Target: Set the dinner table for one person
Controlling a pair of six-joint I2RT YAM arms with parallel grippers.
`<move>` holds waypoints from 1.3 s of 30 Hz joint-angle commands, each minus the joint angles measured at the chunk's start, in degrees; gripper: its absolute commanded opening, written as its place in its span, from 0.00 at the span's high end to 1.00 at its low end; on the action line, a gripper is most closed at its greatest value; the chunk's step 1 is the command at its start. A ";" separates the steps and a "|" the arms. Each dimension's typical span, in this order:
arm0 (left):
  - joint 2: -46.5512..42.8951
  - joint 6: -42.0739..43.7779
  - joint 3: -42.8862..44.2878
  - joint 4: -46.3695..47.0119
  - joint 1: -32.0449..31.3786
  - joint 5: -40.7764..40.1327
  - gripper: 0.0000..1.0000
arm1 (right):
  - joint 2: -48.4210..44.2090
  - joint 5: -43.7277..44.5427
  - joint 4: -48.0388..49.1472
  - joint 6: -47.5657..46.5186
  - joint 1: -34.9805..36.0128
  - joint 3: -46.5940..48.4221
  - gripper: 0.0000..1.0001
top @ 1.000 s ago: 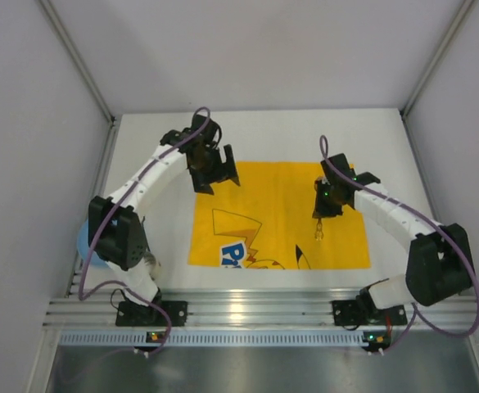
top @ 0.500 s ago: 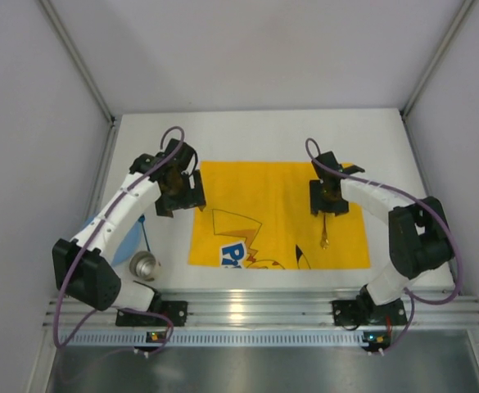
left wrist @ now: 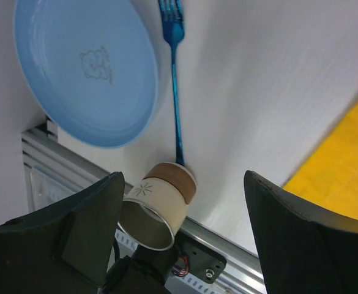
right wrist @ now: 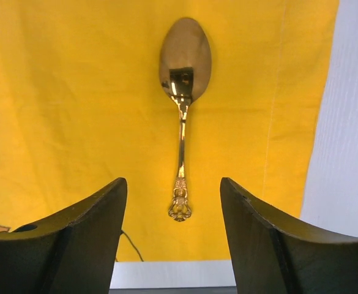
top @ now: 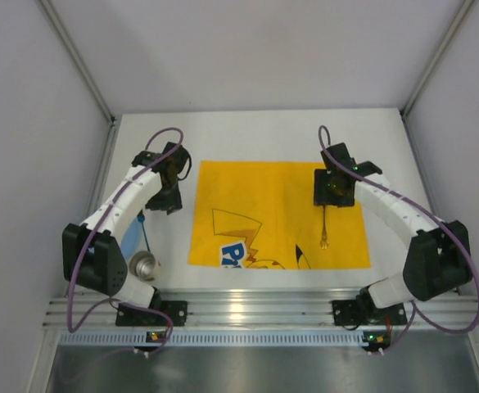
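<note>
The large white matte rectangular worktop (top: 264, 135) filled the floor between grey wall panels (top: 26, 123), with a ridged aluminium rail (top: 255, 309) along its near edge. A yellow cartoon-printed cloth placemat (top: 272, 205) lay flat on its middle. On the placemat's right part lay a gold metal spoon (right wrist: 182, 122), its bowl toward the far edge. The right fingers (right wrist: 68, 239) hung above the bowl, spread apart and grasping nothing. The left fingers (left wrist: 307, 233) were spread wide and empty over bare worktop just left of the placemat. Near the left front corner sat a round light-blue plate (left wrist: 84, 67), a blue fork (left wrist: 175, 92) just beside it, and a white metal-lined cup with a brown band (left wrist: 160, 202) at the fork's handle end.
</note>
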 commanded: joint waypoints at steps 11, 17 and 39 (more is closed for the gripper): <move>9.95 3.92 -5.97 8.53 23.74 -0.94 0.25 | -10.55 -6.70 -6.11 1.54 -0.49 1.57 0.37; 13.99 2.62 -8.25 13.45 24.81 2.13 0.32 | -10.64 -5.91 -9.10 0.22 -0.49 3.06 0.37; 23.57 2.87 -8.97 30.24 23.58 27.88 0.91 | -10.90 -3.10 -14.81 -2.07 -0.49 7.29 0.38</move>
